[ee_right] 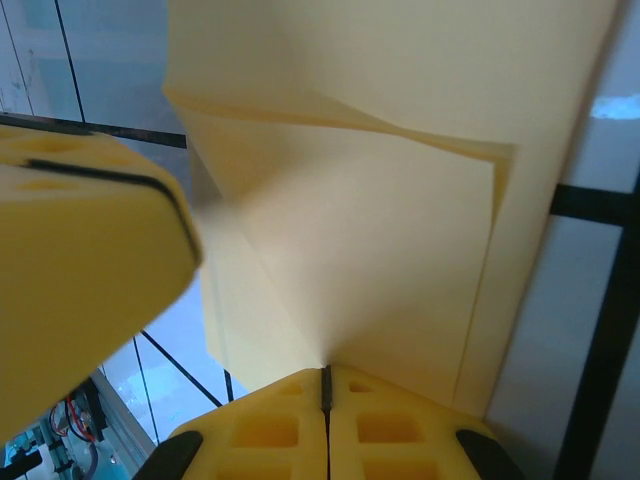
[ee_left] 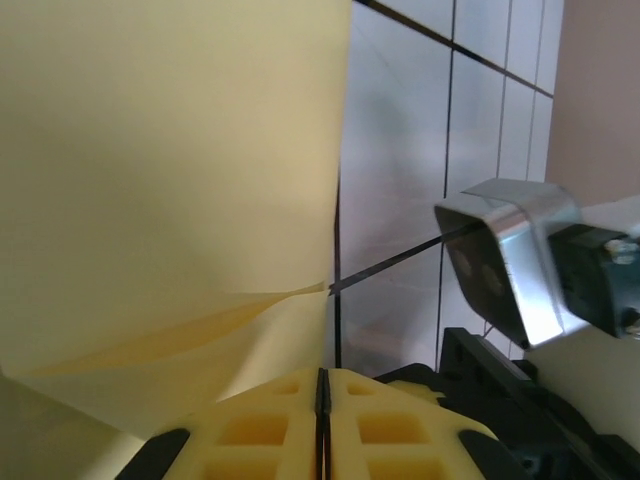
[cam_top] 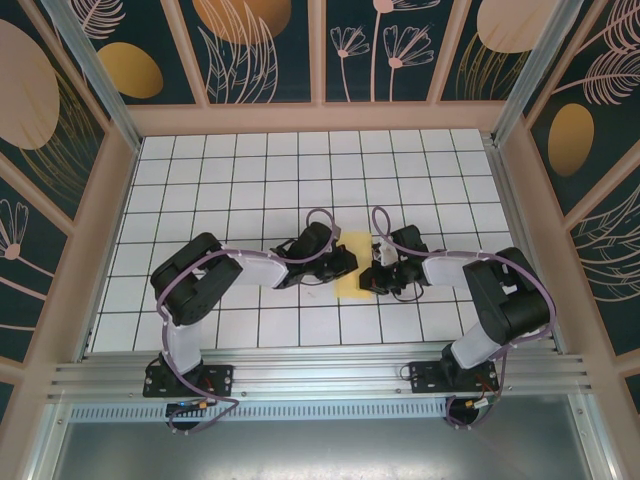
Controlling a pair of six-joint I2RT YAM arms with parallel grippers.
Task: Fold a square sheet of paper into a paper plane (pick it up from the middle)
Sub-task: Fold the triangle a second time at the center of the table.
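The square sheet of paper [cam_top: 352, 284] lies partly folded on the tiled table [cam_top: 250, 180], between my two grippers. From the left, my left gripper [cam_top: 344, 263] meets it. In the left wrist view the paper [ee_left: 170, 180] spreads left of the left gripper [ee_left: 322, 374], whose pads are pressed together at the sheet's edge, beside a raised flap [ee_left: 250, 320]. My right gripper [cam_top: 377, 277] meets the sheet from the right. In the right wrist view the layered paper [ee_right: 400, 200] runs down into the shut right gripper [ee_right: 325, 372], a diagonal crease ending at the tips.
Wooden walls with patterned panels [cam_top: 260, 40] enclose the table on three sides. A metal rail [cam_top: 320, 375] carries both arm bases at the near edge. The left gripper's yellow finger [ee_right: 90, 260] shows blurred close beside the paper.
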